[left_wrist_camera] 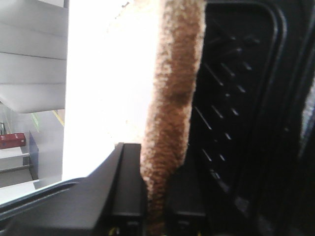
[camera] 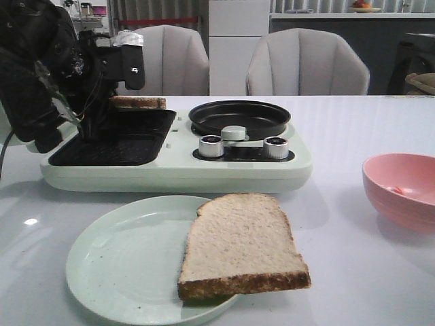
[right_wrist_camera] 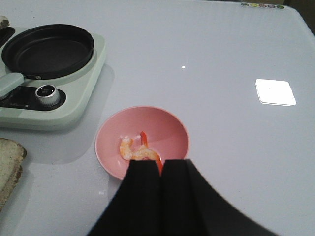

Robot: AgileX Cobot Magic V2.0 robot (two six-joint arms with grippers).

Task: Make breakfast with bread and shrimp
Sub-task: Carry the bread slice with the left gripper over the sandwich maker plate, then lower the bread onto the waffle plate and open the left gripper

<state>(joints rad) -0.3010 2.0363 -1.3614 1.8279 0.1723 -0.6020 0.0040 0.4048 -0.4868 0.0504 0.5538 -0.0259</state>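
My left gripper (camera: 109, 105) is shut on the crust edge of one bread slice (camera: 139, 102) and holds it level just above the black griddle plate (camera: 115, 142). In the left wrist view the brown crust (left_wrist_camera: 172, 98) runs between the two fingers of the left gripper (left_wrist_camera: 157, 157). The second bread slice (camera: 241, 248) lies on the pale green plate (camera: 115, 265), overhanging its right rim. The shrimp (right_wrist_camera: 135, 151) lies in the pink bowl (right_wrist_camera: 170, 129). My right gripper (right_wrist_camera: 161, 164) is shut and hovers well above the table, short of the bowl; it is out of the front view.
The pale green breakfast machine (camera: 177, 173) has a round black pan (camera: 239, 117) and two silver knobs (camera: 211, 145). The pink bowl (camera: 401, 190) sits at the table's right. Two grey chairs (camera: 307, 64) stand behind the table.
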